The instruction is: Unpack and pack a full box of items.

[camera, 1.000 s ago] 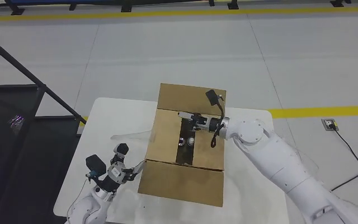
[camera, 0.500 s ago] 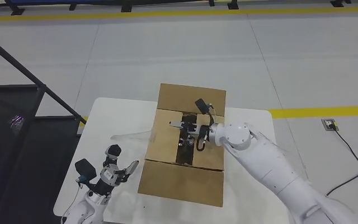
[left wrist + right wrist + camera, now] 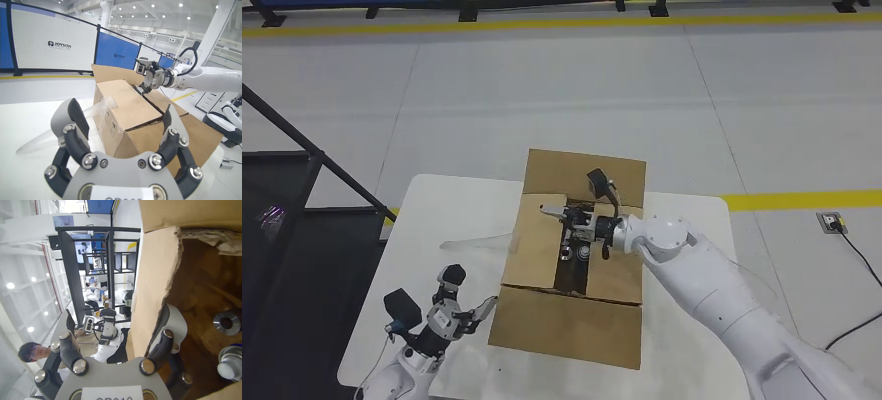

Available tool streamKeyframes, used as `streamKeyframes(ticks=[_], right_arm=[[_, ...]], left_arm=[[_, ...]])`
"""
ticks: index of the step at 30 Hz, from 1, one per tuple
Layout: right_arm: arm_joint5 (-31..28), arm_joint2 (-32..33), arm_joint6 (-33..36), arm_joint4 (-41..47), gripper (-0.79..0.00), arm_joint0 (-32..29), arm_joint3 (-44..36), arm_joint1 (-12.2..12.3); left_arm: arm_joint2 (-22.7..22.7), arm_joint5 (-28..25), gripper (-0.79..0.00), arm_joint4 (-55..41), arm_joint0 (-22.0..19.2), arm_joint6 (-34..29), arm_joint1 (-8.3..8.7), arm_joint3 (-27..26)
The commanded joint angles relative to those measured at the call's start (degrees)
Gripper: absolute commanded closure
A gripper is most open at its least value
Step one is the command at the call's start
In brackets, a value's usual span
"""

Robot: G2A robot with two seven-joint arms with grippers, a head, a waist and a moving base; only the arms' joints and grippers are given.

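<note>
You are working on opening the box, which is sitting in the middle of the table. Its two long outer flaps are folded out and its inner flaps are only partly parted.

Your right gripper is straddling the edge of one inner flap with its fingers spread. One finger is sitting inside the box and the other outside, and the cardboard is passing between them unpinched. I cannot quite tell whether the inside pad is touching the card.

Be closing on the flap near its free edge before you start pulling. Then be swinging it outward along its fold rather than dragging it straight up, so the ragged edge is not tearing and the box is not sliding.

Below the inside finger, metal cans are standing on the box floor. Be keeping that finger shallow so you are not knocking them.

Your left gripper is hanging just off the near corner of the box, fingers wide apart with nothing between them. Consider resting it on the near outer flap to steady the box while the right arm is folding. A clear plastic sleeve is leaning against the side of the box close by, so be steering around it.
</note>
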Motion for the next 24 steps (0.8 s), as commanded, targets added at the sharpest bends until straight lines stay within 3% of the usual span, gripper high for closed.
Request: streamKeyframes(ticks=[1, 7, 10, 16, 24], right_arm=[[-0.49, 0.35, 0.92, 0.47, -0.785, 0.02, -0.64, -0.27], [-1.86, 1.10, 0.37, -0.54, -0.785, 0.23, -4.02, -1.17], [-1.89, 1.44, -0.47, -1.32, -0.785, 0.26, -5.72, -1.57], [-2.09, 2.00, 0.01, -1.51, -0.785, 0.35, -7.43, -2.51], [-4.12, 2.64, 4.76, -1.08, -0.785, 0.32, -7.31, -3.57]], left_arm=[[0.38, 0.57, -0.785, 0.94, -0.35, -0.65, -0.03, -0.28], [2.54, 3.38, -0.785, 5.12, -2.27, -3.53, -0.26, -0.54], [3.75, 7.24, -0.785, 5.48, -3.70, -4.71, -0.65, -0.03], [6.13, 15.76, -0.785, 3.31, -6.23, -6.51, -1.70, 0.29], [5.02, 19.26, -0.785, -3.06, -5.90, -5.17, -2.34, 0.22]])
